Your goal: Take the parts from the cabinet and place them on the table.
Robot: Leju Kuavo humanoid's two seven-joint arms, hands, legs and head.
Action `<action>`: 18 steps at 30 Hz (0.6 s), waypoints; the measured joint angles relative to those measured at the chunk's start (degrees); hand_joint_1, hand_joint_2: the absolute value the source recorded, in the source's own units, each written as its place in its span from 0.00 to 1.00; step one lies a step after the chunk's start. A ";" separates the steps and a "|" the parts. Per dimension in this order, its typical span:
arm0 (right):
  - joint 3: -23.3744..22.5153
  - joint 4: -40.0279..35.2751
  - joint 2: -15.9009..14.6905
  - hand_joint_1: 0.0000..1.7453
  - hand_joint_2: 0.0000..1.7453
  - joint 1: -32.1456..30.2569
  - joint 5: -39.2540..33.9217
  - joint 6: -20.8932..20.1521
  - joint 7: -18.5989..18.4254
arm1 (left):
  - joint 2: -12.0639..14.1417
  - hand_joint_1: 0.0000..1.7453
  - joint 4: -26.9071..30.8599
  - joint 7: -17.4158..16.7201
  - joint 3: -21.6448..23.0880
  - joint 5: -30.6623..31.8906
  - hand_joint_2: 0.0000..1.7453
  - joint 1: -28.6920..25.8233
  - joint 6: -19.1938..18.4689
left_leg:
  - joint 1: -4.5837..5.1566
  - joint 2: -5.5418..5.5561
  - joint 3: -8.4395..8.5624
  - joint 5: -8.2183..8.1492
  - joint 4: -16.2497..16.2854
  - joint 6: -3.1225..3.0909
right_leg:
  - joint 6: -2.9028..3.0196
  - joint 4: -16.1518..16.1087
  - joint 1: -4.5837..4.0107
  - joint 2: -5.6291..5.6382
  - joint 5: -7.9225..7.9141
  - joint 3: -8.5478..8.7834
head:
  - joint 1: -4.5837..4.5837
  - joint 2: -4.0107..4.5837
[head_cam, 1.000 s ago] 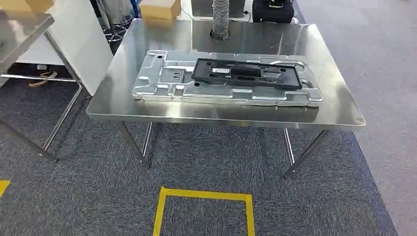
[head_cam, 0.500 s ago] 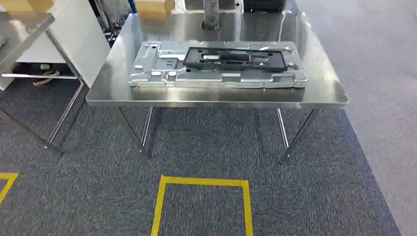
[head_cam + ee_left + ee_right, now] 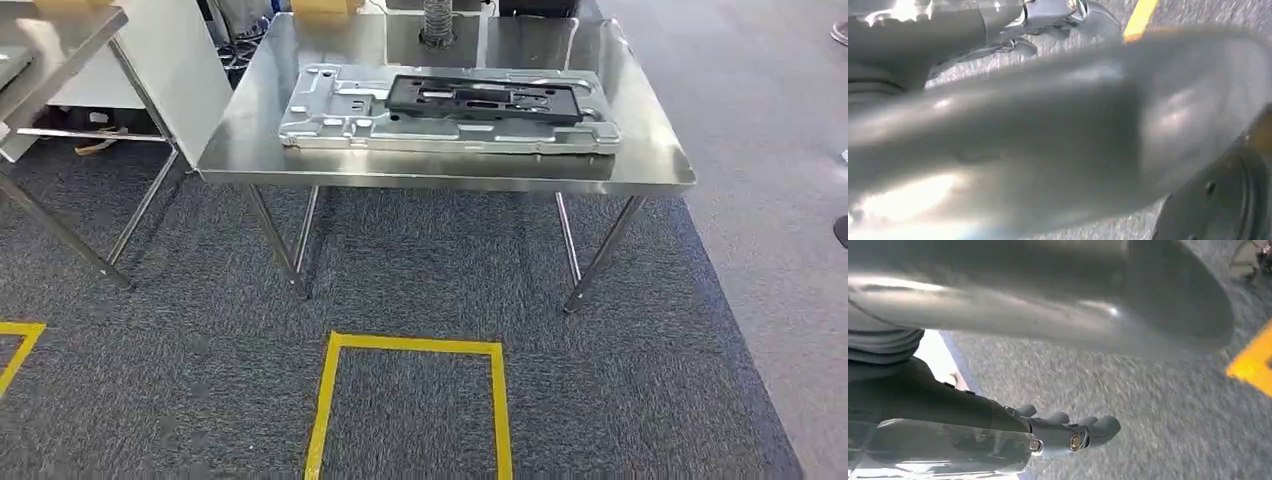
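A steel table (image 3: 450,172) stands ahead of me in the head view. On it lies a long silver stamped metal panel (image 3: 330,122), and a flat black part (image 3: 485,98) rests on top of that panel. My left hand (image 3: 1048,150) hangs over the carpet, its thick grey thumb blurred and close to the camera, fingers (image 3: 1058,15) stretched out with nothing in them. My right hand (image 3: 973,410) also hangs above the carpet, its dark fingers (image 3: 1068,432) extended and holding nothing.
A second steel table (image 3: 60,30) and a leaning white panel (image 3: 170,70) stand at the left. A grey hose (image 3: 437,18) rises at the main table's back edge. A yellow tape square (image 3: 410,346) marks the carpet in front of the table.
The whole picture has shifted: the camera has drawn back, so the table sits higher and farther away. The silver panel and black part lie as before on the table.
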State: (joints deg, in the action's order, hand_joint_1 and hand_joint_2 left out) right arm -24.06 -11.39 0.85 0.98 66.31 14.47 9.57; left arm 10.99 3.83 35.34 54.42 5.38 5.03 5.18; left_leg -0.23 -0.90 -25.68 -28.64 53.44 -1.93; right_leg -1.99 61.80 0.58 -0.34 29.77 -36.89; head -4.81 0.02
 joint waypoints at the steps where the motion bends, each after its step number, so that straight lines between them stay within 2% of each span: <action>1: 0.00 0.02 0.00 0.00 0.00 -0.05 0.00 -0.04 0.00 | -0.02 0.00 0.00 -0.02 0.04 0.00 0.00 -0.04 0.00 | 0.06 0.01 -0.81 0.64 0.06 -0.04 | -0.22 3.91 0.10 0.01 3.24 -0.79 | -0.02 0.00; 2: -0.02 0.05 0.00 0.00 0.00 -0.02 0.00 -0.09 0.00 | -0.07 0.00 0.00 -0.02 0.13 0.00 0.00 -0.10 0.00 | 0.09 0.00 -1.86 1.40 0.21 -0.01 | -0.48 8.60 0.18 0.05 5.71 -1.59 | 0.02 0.00; 3: -0.02 0.05 -0.02 0.00 0.00 0.03 0.00 -0.22 -0.07 | -0.07 0.00 0.00 -0.07 0.26 0.00 0.00 -0.09 0.00 | 0.08 -0.05 -2.95 2.06 0.57 0.12 | -0.69 11.93 0.24 0.05 5.80 -1.87 | 0.00 0.00; 4: -0.02 0.05 -0.02 0.00 0.00 0.07 0.02 -0.48 -0.46 | -0.07 0.00 0.00 -0.32 0.44 0.00 0.00 -0.07 0.00 | 0.05 -0.07 -4.17 2.63 1.09 0.24 | -0.89 13.01 0.37 0.05 3.99 -1.20 | 0.00 0.00; 5: 0.00 0.07 -0.02 0.00 0.00 0.12 0.07 -0.68 -0.59 | -0.09 0.00 0.00 -0.48 0.52 0.00 0.00 -0.06 0.00 | -0.01 -0.11 -5.32 3.06 1.67 0.41 | -0.97 11.83 0.54 0.05 1.45 0.43 | 0.00 0.00; 6: 0.00 0.07 -0.02 0.00 0.00 0.13 0.18 -1.01 -0.81 | -0.11 0.00 0.00 -0.59 0.59 0.00 0.00 -0.07 0.00 | -0.06 -0.11 -6.46 3.25 2.16 0.54 | -0.97 8.72 0.70 0.04 -0.78 3.10 | 0.00 0.00; 7: 0.00 0.07 -0.02 0.00 0.00 0.17 0.31 -1.42 -1.38 | -0.13 0.00 0.00 -0.79 0.59 0.00 0.00 -0.07 0.00 | -0.08 -0.07 -7.50 3.63 2.79 0.80 | -0.88 3.85 0.82 0.05 -1.68 6.79 | -0.02 0.00; 8: 0.04 0.05 -0.02 0.00 0.00 0.28 0.46 -1.64 -1.86 | -0.15 0.00 0.00 -1.01 0.59 0.00 0.00 -0.04 0.02 | -0.07 -0.02 -8.16 3.96 3.41 1.13 | -0.58 -2.05 0.87 0.08 0.47 11.18 | -0.02 0.00; 9: 0.11 0.05 -0.04 0.00 0.00 0.34 0.57 -1.88 -2.21 | -0.17 0.00 0.00 -1.14 0.59 0.00 0.00 -0.07 0.04 | 0.15 -0.01 -8.68 4.09 4.03 1.40 | -0.09 -7.27 0.44 0.13 2.50 14.06 | 0.00 0.00; 10: 0.13 0.07 -0.04 0.00 0.00 0.39 0.81 -2.32 -2.62 | -0.17 0.00 0.00 -1.25 0.59 0.00 0.00 -0.06 0.11 | 0.16 -0.09 -8.67 4.59 4.01 1.92 | 0.70 -7.22 0.26 0.04 2.87 13.67 | 0.30 0.00; 11: 0.18 0.07 -0.04 0.00 0.00 0.36 0.87 -2.43 -2.73 | -0.17 0.00 0.00 -1.27 0.59 0.00 0.00 -0.03 0.15 | 0.14 -0.09 -8.79 5.04 3.96 2.33 | 1.11 -7.12 0.10 0.08 2.64 13.43 | 0.22 0.00; 13: 0.22 0.09 -0.04 0.00 0.00 0.32 1.03 -2.65 -3.06 | -0.17 0.00 0.00 -1.40 0.59 0.00 0.00 -0.14 0.22 | -0.04 -0.06 -8.90 5.46 4.01 3.01 | 2.18 -7.49 0.28 -0.09 1.56 13.03 | 0.20 0.00; 14: 0.24 0.11 -0.04 0.00 0.00 0.40 1.03 -2.91 -3.10 | -0.22 0.00 0.00 -1.42 0.59 0.02 0.00 -0.27 0.22 | -0.36 0.29 -9.43 3.56 5.08 3.20 | 2.66 -7.47 0.31 -0.26 1.10 12.60 | 0.33 0.00; 15: 0.26 0.11 -0.07 0.00 0.00 0.38 1.03 -3.15 -3.30 | -0.24 0.00 0.00 -1.48 0.59 0.00 0.00 -0.37 0.22 | -0.42 0.32 -10.34 0.41 7.82 3.31 | 3.02 -7.44 0.25 -0.31 0.75 12.09 | 0.83 0.00; 16: 0.24 0.11 -0.13 0.00 0.00 0.33 1.01 -3.21 -3.39 | -0.24 0.00 0.00 -1.60 0.59 0.00 0.00 -0.43 0.22 | -0.47 0.34 -11.68 -2.93 12.13 3.53 | 3.19 -7.43 0.13 -0.33 0.30 11.57 | 1.03 0.00; 17: 0.24 0.11 -0.13 0.00 0.00 0.27 0.98 -3.24 -3.39 | -0.24 0.00 0.00 -1.64 0.59 0.00 0.00 -0.49 0.22 | -0.46 0.37 -12.98 -5.26 16.51 3.70 | 3.27 -7.37 0.00 -0.33 -0.09 11.03 | 1.09 0.00; 18: 0.24 0.11 -0.15 0.00 0.00 0.25 0.64 -3.47 -3.39 | -0.26 0.00 0.00 -1.75 0.59 0.00 0.00 -0.55 0.22 | -0.47 0.38 -13.96 -6.29 20.29 3.81 | 3.28 -7.27 -0.12 -0.32 -0.43 10.44 | 1.07 0.00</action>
State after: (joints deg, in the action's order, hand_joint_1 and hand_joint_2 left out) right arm -23.82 -11.28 0.70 1.22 66.95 11.00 6.19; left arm 10.73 3.83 33.59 55.01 5.38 4.47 5.40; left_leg -0.70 -0.52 -39.63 -34.93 73.73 1.88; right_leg 1.29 54.54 0.46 -0.66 29.34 -26.45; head -3.74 0.02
